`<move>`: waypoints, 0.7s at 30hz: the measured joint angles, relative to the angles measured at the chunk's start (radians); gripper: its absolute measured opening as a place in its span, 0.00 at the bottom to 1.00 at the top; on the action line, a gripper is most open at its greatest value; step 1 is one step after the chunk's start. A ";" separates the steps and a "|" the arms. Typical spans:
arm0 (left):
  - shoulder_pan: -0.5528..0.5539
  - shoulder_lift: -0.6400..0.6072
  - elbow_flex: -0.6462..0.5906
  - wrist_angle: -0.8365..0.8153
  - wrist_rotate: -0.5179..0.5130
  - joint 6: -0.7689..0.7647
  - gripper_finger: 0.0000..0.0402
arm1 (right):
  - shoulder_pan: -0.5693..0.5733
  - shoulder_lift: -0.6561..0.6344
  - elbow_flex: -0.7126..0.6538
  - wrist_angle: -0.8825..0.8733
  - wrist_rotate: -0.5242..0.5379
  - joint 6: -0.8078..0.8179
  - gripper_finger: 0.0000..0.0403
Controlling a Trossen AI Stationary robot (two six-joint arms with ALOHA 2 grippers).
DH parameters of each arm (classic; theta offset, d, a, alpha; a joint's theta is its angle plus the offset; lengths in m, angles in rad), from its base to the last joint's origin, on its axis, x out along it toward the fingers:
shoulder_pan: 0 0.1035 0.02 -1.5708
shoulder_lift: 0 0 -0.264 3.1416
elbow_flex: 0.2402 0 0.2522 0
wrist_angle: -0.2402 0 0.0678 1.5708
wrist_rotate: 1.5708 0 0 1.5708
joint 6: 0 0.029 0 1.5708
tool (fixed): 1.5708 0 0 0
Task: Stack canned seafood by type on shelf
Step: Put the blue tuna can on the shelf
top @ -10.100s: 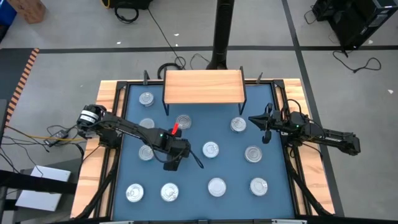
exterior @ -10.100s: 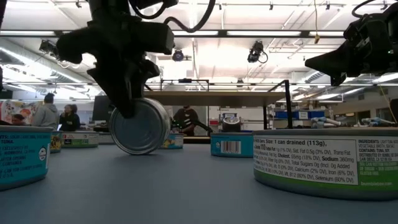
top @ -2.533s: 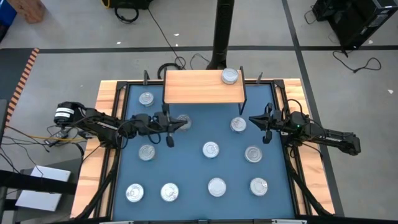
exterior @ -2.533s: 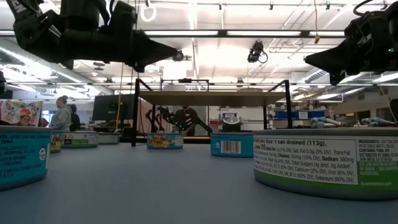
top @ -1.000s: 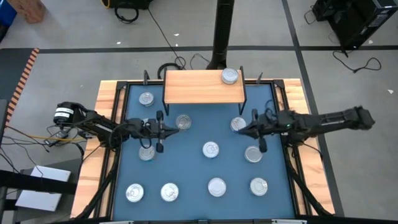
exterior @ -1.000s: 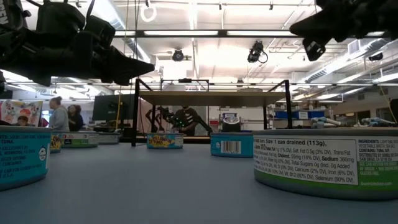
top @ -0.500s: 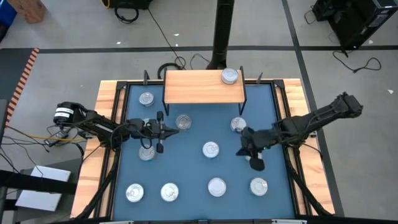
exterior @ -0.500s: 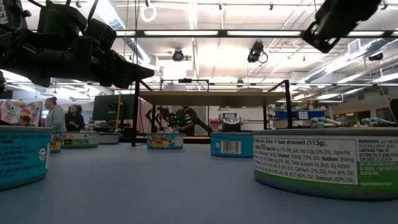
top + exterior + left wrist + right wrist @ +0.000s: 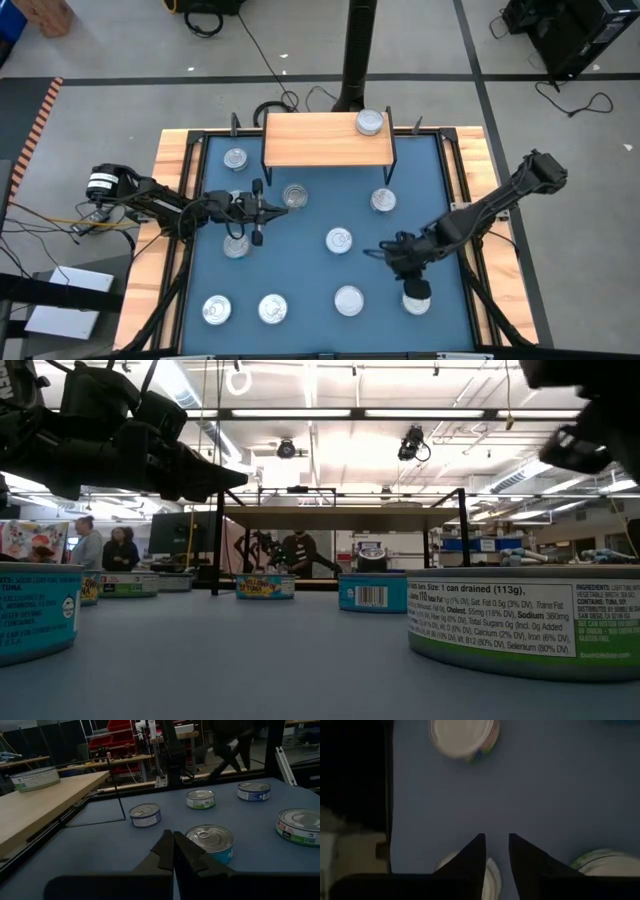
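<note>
Shelf (image 9: 325, 140) first: a small light-wood board on thin black legs at the far edge of the blue mat (image 9: 310, 270), carrying one round flat silver-topped tin (image 9: 370, 122) near its right end. All remaining places are given from that shelf.

Loose tins lie flat on the mat in front of it: one off its left end (image 9: 236, 158), one just in front of its left legs (image 9: 295, 196), one just in front of its right legs (image 9: 384, 201), two by the mat's left side, one farther out toward the mat's middle (image 9: 339, 240), one to the right of that, and a near row of four, well away from the shelf (image 9: 216, 311) (image 9: 272, 309) (image 9: 348, 300) (image 9: 416, 299).

Left gripper (image 9: 282, 207): held level above the mat, in front of the shelf's left end, pointing at the tin by the left legs. Fingers (image 9: 170, 851) pressed together, nothing between them.

Right gripper (image 9: 403, 262): pointing down over the mat, well in front of the shelf's right end, above the right-hand tin of the near row. Fingers (image 9: 475, 852) stand a narrow gap apart, empty; a pale tin top (image 9: 490, 875) shows under them.

People stand in the room beyond the table (image 9: 100, 548).
</note>
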 joint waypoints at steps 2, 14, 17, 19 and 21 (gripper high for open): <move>0.000 0.000 0.000 0.001 -0.001 0.000 0.01 | 0.023 0.033 0.000 -0.011 -0.042 0.000 0.26; 0.000 0.000 0.000 0.003 -0.025 0.004 0.01 | 0.079 0.175 0.000 -0.127 -0.159 -0.025 0.26; 0.000 0.000 0.000 0.003 -0.025 0.003 0.01 | 0.079 0.185 0.000 -0.127 -0.142 -0.030 0.26; 0.000 0.000 0.000 0.003 -0.025 0.003 0.01 | 0.079 0.192 0.000 -0.126 -0.123 -0.034 0.26; 0.000 0.000 0.000 0.003 -0.025 0.003 0.01 | 0.079 0.200 0.000 -0.125 -0.102 -0.047 0.26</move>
